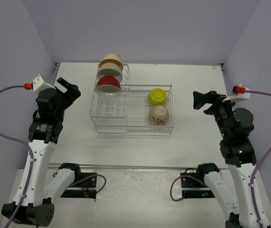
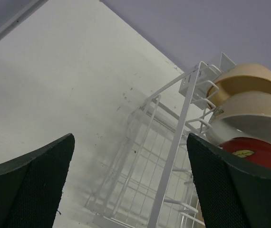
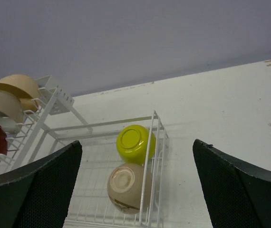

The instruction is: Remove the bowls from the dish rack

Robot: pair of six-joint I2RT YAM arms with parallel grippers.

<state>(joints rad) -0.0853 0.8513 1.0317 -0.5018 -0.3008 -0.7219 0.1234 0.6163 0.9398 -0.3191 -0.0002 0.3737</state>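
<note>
The white wire dish rack (image 1: 135,124) stands mid-table. Its basket section holds a yellow-green bowl (image 1: 157,96) and a beige bowl (image 1: 158,115), both upside down; the right wrist view also shows the yellow-green bowl (image 3: 135,142) and the beige bowl (image 3: 127,186). In the plate slots stand a tan bowl (image 1: 111,61), a cream bowl (image 1: 109,72) and a red bowl (image 1: 109,84). The left wrist view shows these three at right, with the red bowl (image 2: 256,151) lowest. My left gripper (image 1: 68,88) is open and empty, left of the rack. My right gripper (image 1: 203,100) is open and empty, right of the rack.
The rack also shows in the left wrist view (image 2: 173,152) and the right wrist view (image 3: 152,156). Purple walls enclose the white table (image 1: 197,137) on three sides. Bare tabletop lies left, right and in front of the rack.
</note>
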